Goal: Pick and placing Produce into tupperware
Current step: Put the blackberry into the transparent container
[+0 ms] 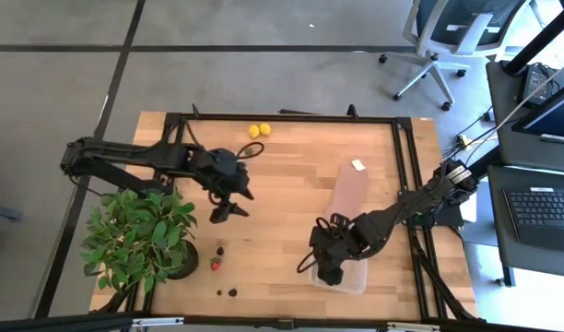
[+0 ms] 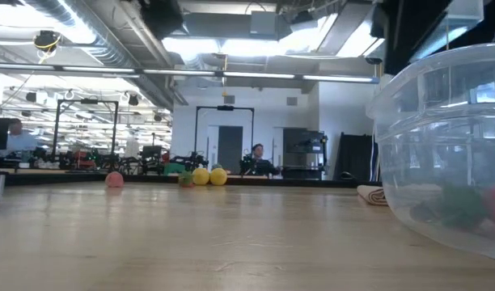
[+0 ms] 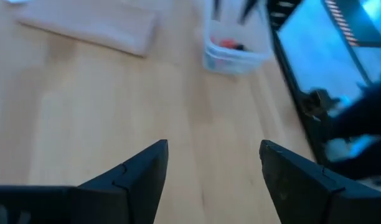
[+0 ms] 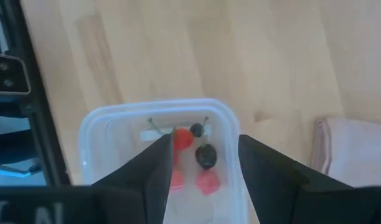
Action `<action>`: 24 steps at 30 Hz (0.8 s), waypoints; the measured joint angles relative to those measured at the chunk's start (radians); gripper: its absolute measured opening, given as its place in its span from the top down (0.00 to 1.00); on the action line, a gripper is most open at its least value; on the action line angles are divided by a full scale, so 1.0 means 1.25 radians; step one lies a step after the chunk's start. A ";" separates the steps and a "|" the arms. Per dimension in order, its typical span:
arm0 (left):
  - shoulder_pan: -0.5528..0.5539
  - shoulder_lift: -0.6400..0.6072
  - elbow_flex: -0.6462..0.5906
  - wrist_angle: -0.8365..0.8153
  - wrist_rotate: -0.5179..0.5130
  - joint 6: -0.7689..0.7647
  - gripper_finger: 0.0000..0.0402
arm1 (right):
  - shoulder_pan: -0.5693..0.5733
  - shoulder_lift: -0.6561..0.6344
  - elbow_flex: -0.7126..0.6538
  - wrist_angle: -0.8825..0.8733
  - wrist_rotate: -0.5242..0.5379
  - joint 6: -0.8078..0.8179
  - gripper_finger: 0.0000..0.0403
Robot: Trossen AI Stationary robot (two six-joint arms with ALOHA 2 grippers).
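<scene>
- right gripper (image 4: pixel 200 177) hangs straight over the clear tupperware (image 4: pixel 100 127), fingers parted and holding nothing; red and dark berries lie inside.
- the tupperware sits at the table's front right, its long axis running side to side.
- left gripper (image 1: pixel 229 206) hovers mid-table, spread and empty; it's the nearer arm to the loose strawberry (image 1: pixel 215 265) and blackberries (image 1: pixel 232 292), which lie toward the front edge beside the potted plant (image 1: pixel 139 231).
- two lemons (image 1: pixel 259 130) rest at the far edge.
</scene>
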 joint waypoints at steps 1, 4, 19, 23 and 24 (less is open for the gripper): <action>-0.002 -0.008 0.000 -0.024 0.004 0.000 0.39 | -0.005 0.000 0.000 0.000 0.000 -0.007 0.54; -0.002 -0.022 0.000 -0.085 0.004 -0.001 0.39 | -0.018 0.000 0.000 0.001 0.000 -0.025 0.54; 0.019 -0.023 -0.001 -0.386 -0.077 0.006 0.39 | -0.035 0.000 0.000 0.020 0.000 -0.060 0.54; 0.071 -0.023 -0.001 -0.356 0.069 -0.019 0.39 | -0.035 0.000 0.000 0.027 0.010 -0.061 0.54; 0.084 -0.023 -0.001 -0.343 0.098 -0.017 0.39 | -0.035 0.000 0.000 0.031 0.018 -0.061 0.54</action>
